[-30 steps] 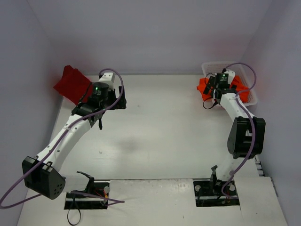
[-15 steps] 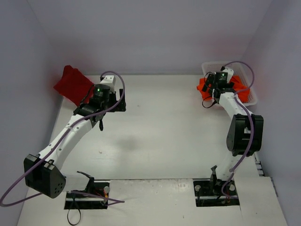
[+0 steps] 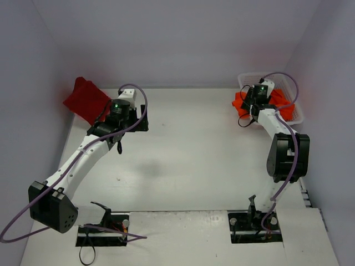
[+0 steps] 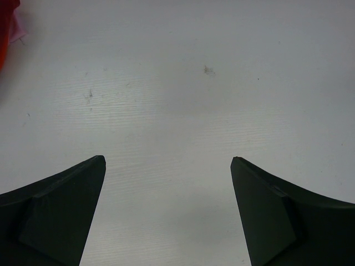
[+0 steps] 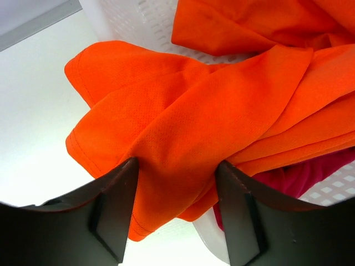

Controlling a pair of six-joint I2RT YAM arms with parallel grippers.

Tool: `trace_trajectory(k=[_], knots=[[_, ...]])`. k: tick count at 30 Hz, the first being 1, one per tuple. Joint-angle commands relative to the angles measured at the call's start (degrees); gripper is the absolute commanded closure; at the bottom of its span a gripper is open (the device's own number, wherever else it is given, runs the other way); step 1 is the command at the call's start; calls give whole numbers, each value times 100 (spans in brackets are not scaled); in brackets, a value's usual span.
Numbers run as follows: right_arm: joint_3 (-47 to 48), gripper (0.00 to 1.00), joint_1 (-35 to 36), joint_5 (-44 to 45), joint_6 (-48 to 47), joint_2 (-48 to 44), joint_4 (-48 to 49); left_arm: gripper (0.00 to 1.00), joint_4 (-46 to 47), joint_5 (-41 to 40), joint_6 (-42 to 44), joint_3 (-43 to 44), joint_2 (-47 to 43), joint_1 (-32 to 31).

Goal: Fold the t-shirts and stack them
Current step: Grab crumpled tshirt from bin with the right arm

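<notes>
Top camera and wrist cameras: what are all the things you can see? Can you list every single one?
orange t-shirt: one, bright orange, spilling over the basket's rim, far right
crimson-pink t-shirt: one, pinkish red, in the basket under the orange one
dark red t-shirt: one, dark red, far left by the wall
basket: one, white mesh, far right
table: one, white
left gripper: one, black fingers, open above bare table
right gripper: one, black fingers, either side of an orange fold

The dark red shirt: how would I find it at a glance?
Look at the white table, then its far left corner by the wall. The dark red shirt lies there, while the orange shirt hangs from a basket far right.
</notes>
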Motion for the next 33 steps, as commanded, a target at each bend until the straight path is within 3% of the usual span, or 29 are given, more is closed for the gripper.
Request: trace_trajectory(k=[1,2,6,10,20,33], knots=[[274,52,-16,-21,-36,-72,382,9,222,-38,-53,41,-41,38],[273,61,-15,-21,-45,-72,390,9,222,-38,-53,32,-50,46],[247,85,-15,-38,-71,-107,390,9,222,-29,-53,32,-59,47],[300,99,-16,-91,-89,-203,382,9,205,-12,-53,23,-76,38],[677,100,-15,-91,-291,-905,233,9,161,32,-106,-12,-146,38],[1328,100,-15,-1303,-239,-2347,83,9,81,164,-282,-47,-454,38]])
